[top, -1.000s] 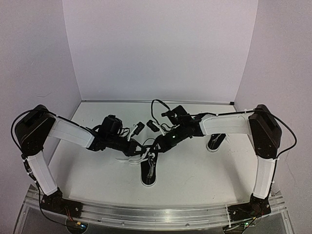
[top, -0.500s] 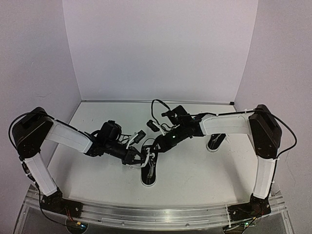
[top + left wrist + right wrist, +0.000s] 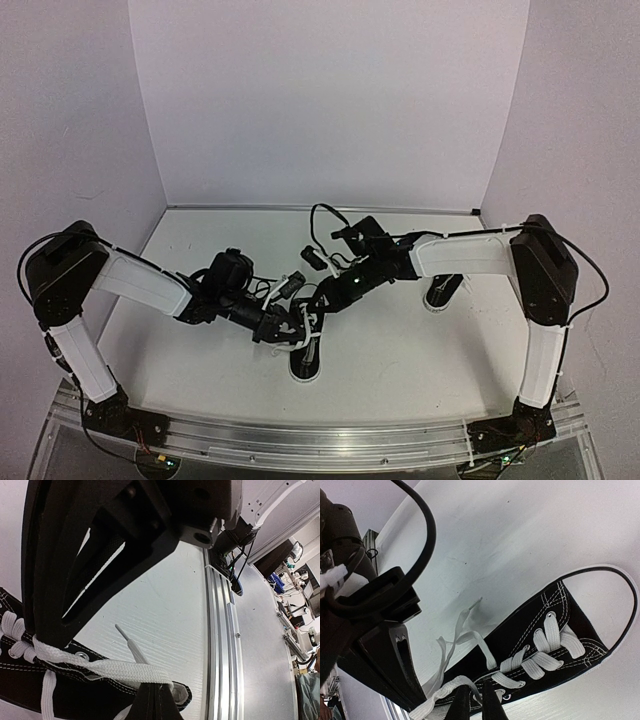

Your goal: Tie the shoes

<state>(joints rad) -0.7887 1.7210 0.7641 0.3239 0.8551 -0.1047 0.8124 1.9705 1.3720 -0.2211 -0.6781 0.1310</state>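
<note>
1. Left hand [image 3: 288,327] is clenched on a white lace [image 3: 117,670], pinching it at the fingertips just above the near shoe [image 3: 305,362], which lies mid-table [image 3: 400,345]; drawing the strand out from the eyelets probably readies it for crossing
2. Right hand [image 3: 320,300] hovers over the same shoe's lacing, fingers nearly together beside another strand; whether it grips, I cannot tell
3. Second shoe [image 3: 442,290] sits well apart, under the right arm
4. Compared with a second ago, the left hand has moved a little towards the front at the shoe, while the right hand has barely moved
</note>
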